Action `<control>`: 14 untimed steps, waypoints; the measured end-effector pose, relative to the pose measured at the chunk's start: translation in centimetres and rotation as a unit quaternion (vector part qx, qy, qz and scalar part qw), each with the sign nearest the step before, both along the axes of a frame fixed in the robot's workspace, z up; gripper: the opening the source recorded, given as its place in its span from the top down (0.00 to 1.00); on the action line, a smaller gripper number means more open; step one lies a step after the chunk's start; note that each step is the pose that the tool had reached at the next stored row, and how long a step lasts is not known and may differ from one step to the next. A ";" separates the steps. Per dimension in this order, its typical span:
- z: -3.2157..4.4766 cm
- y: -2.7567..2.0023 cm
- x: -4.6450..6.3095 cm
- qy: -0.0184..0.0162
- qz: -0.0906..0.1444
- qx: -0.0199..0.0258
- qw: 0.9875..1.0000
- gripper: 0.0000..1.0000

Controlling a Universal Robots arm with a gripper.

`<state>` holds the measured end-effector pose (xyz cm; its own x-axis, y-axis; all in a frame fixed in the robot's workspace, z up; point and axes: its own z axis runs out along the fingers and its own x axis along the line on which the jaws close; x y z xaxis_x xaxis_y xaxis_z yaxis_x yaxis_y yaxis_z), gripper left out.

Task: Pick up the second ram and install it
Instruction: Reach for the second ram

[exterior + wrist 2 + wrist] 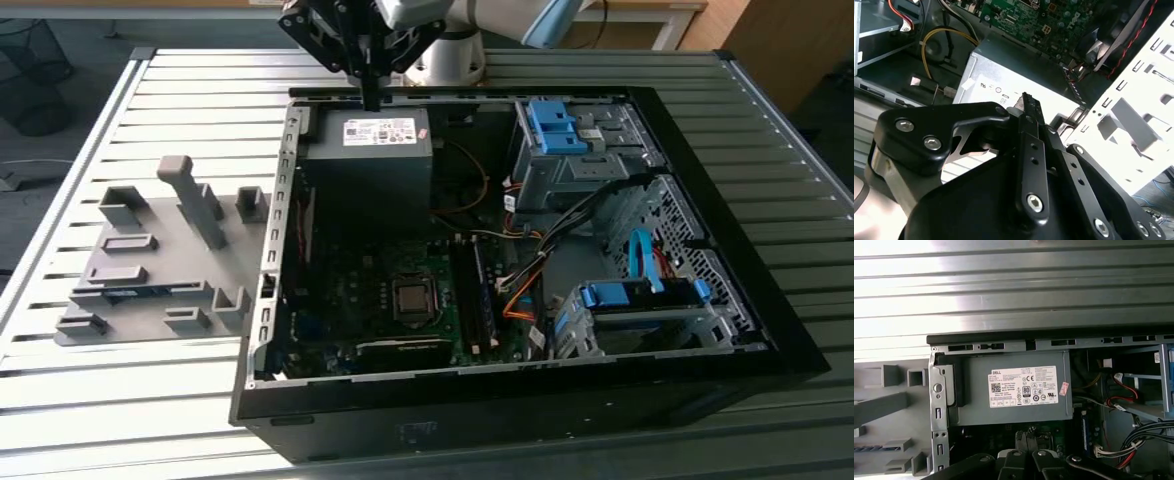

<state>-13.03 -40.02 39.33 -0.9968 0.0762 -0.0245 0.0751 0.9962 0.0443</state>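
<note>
Nearest in the exterior view is the black computer case (534, 420), lying open side up on the slatted metal table (134, 410). Just inside its near wall sits the motherboard (347, 300), with the square processor socket (410, 299) and, beside it towards the exterior view's right, the long black memory slots (474, 300). Orange, yellow and black cables (527, 270) run past those slots to the drive cages, whose light-blue latches (627, 294) stand on the exterior view's right.

On the exterior view's left, outside the case, a gray fixture (147, 260) lies flat on the table. The second ram (138, 291) rests in one of its nearer pockets as a thin blue strip; in the first wrist view it shows as a blue edge (870, 448) in the same fixture. The case's perforated metal side wall (276, 250) stands between it and the motherboard.

Farther back the gray power supply (380, 150) with its white label fills that corner of the case. Above its far edge hangs the end effector (370, 97), well apart from the second ram. Its fingers are closed together with nothing between them, as the second wrist view (1029, 100) and the first wrist view (1026, 439) also show. Behind it rises the robot arm (454, 20)
</note>
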 end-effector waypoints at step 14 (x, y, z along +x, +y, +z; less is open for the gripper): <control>0.00 -0.01 -0.5 0.000 0.000 0.000 1.000 0.89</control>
<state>-13.52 -40.03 39.33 -0.9968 0.0763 -0.0245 0.0751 0.9962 0.0444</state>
